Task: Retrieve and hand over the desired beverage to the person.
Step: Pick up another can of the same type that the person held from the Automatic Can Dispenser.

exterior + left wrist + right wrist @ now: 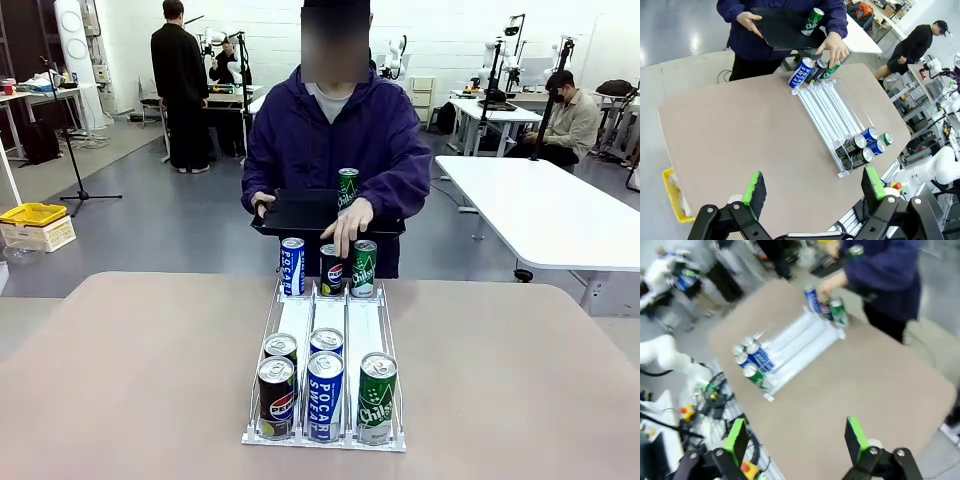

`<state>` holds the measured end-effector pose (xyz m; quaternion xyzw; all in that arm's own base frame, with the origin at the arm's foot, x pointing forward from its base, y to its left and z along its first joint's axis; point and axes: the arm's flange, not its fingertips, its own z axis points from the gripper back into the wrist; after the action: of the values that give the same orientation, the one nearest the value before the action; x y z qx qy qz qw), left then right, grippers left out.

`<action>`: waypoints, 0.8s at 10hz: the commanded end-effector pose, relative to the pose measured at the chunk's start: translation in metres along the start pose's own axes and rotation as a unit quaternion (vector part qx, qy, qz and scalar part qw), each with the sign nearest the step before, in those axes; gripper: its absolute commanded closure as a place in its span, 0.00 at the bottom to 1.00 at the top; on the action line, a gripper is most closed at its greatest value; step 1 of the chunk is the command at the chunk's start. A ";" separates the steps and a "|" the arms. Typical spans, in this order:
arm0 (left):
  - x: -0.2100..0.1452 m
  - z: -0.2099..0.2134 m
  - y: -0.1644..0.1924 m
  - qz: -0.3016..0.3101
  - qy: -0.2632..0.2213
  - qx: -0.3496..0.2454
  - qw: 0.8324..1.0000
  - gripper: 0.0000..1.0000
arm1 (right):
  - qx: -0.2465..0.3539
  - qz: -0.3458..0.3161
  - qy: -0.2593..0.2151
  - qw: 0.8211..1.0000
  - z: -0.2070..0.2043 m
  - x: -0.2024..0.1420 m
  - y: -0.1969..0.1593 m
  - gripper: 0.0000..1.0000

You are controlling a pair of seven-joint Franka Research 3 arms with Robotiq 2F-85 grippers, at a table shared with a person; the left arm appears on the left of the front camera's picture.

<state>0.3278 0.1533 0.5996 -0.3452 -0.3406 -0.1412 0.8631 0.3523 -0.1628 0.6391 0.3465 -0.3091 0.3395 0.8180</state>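
The person point(330, 130) in a dark purple jacket stands at the far side, holding a black tray point(295, 213) with a green can point(347, 188) on it. Their other hand point(349, 226) rests on the Pepsi can point(333, 270) at the far end of the white three-lane rack point(362, 330), between a blue Pocari can point(292, 266) and a green can point(364, 268). At the near end stand a Pepsi point(276, 397), a Pocari point(324, 395) and a green can point(377, 397), with two more cans behind. My left gripper point(814, 189) and right gripper point(796, 440) hang open, high above the table.
The brown table point(130, 380) has bare room on both sides of the rack. A yellow bin point(33, 215) sits on the floor at far left and a white table point(550, 210) stands at far right. Other people work farther back.
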 end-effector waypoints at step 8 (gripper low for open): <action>-0.001 0.000 0.001 -0.008 -0.007 -0.007 1.000 0.00 | 0.027 0.002 -0.004 1.000 -0.006 0.004 -0.005 0.00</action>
<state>0.3279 0.1531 0.5997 -0.3452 -0.3405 -0.1414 0.8631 0.3573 -0.1611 0.6377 0.3586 -0.2923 0.3417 0.8180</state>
